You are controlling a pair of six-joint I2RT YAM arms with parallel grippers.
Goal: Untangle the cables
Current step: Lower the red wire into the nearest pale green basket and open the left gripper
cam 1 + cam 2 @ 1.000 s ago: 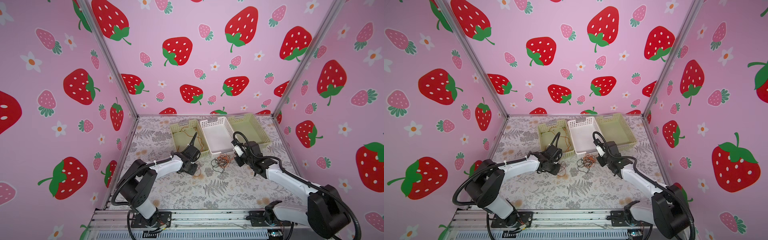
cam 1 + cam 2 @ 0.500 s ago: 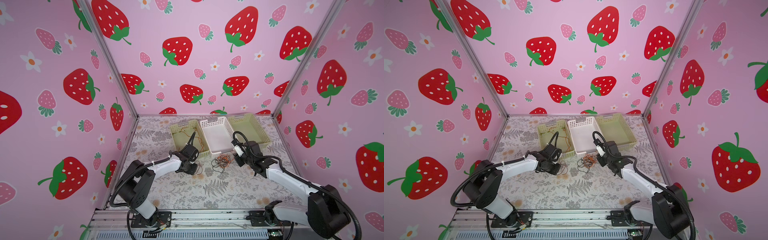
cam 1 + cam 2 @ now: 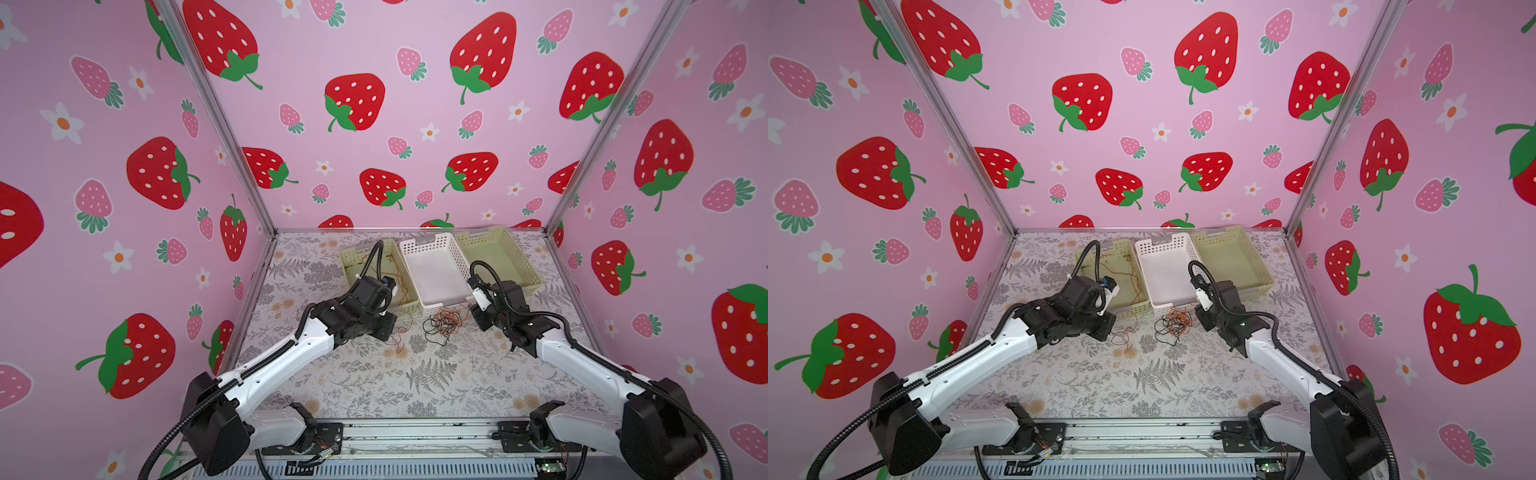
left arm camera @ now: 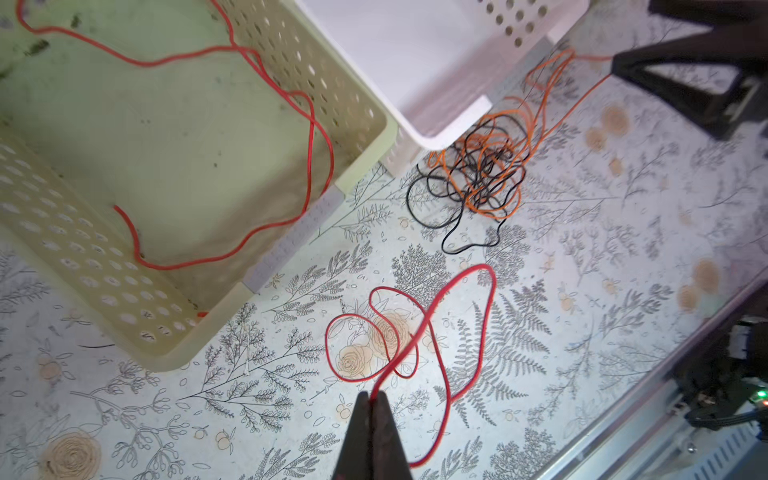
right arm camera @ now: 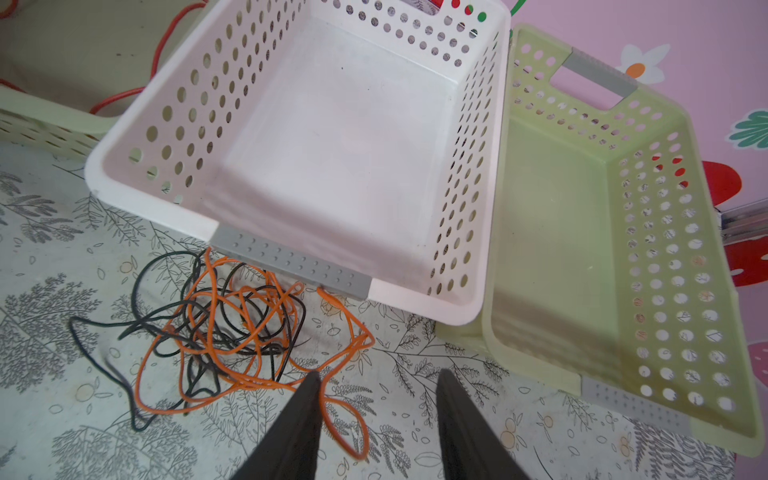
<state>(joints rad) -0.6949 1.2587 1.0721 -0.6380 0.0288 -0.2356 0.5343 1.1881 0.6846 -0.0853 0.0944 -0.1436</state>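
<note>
Left tool (image 4: 372, 397): Where the surface (image 3: 415, 386) lay bare between the two arms, left of its middle, this tool hung well above it with its jaws pressed together on one strand of the red cable (image 4: 432, 307).
Red cable: Its nearer part lay in loose loops on the surface just ahead of the left tool. The rest lay inside the left green basket (image 4: 332, 79).
Tangle (image 5: 232, 328): The orange cable (image 5: 351, 320) and the black cable (image 4: 409, 197) lay knotted together on the surface about midway between its left and right edges. The heap was just in front of the white basket (image 5: 199, 91), and the black tails strayed out on the side nearer the red loops.
Right tool (image 5: 379, 380): It was beside the tangle on the side towards the right edge, jaws plainly apart and gripping nothing. A loop of the orange cable ran against the inner face of one finger (image 5: 307, 399), while the other finger stood clear.
Baskets: Three sat in a row along the far edge, the white one in the middle. The right green basket (image 5: 665, 249) touched its side, and neither of these two held a cable.
</note>
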